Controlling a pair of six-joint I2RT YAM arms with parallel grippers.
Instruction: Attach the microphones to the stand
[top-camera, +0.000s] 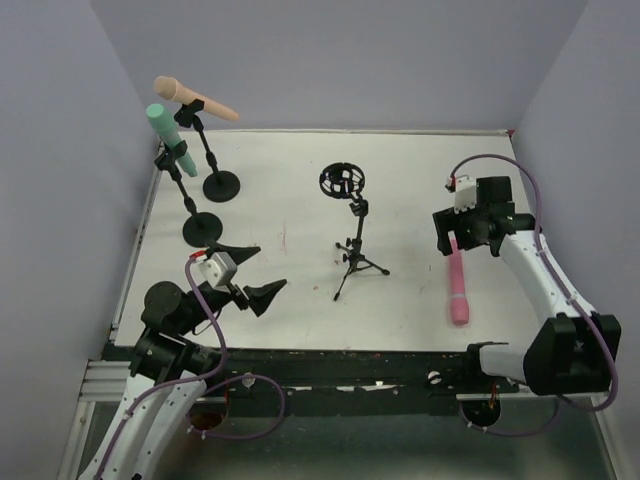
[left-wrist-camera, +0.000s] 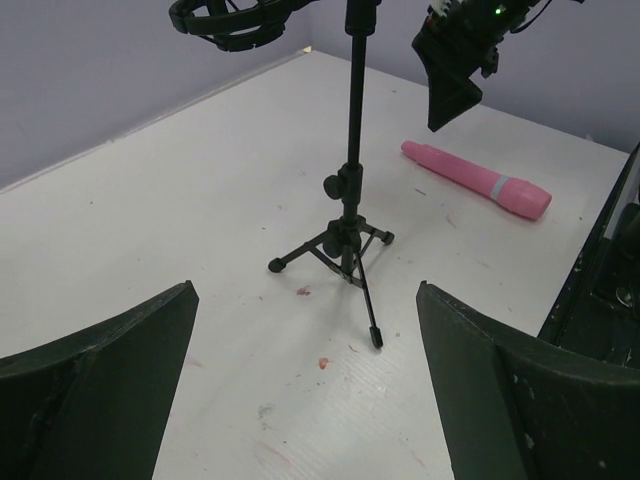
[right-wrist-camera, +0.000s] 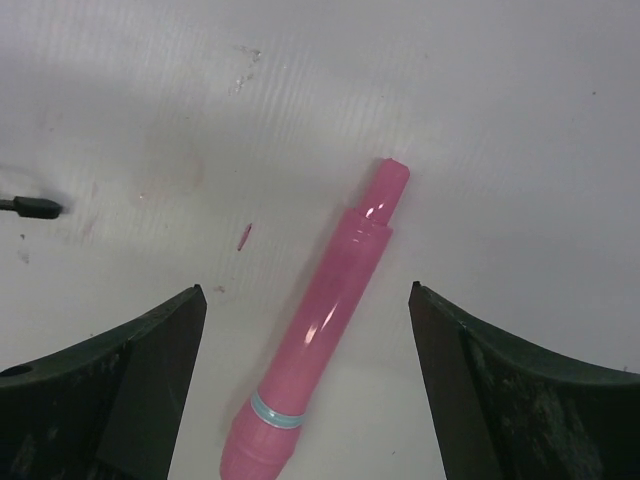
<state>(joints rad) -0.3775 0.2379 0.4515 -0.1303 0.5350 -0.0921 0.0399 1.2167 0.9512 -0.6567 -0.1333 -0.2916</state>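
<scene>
Right under your wide-open right hand (right-wrist-camera: 302, 292), the pink microphone (right-wrist-camera: 320, 340) lies flat on the counter (right-wrist-camera: 520, 100). It is round and smooth, so an off-center pinch could make it roll or slip away.

No legible text, labels, brands or numbers anywhere.

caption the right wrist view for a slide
Open fingers of the right gripper poised over the pink microphone lying flat on the white table
</scene>
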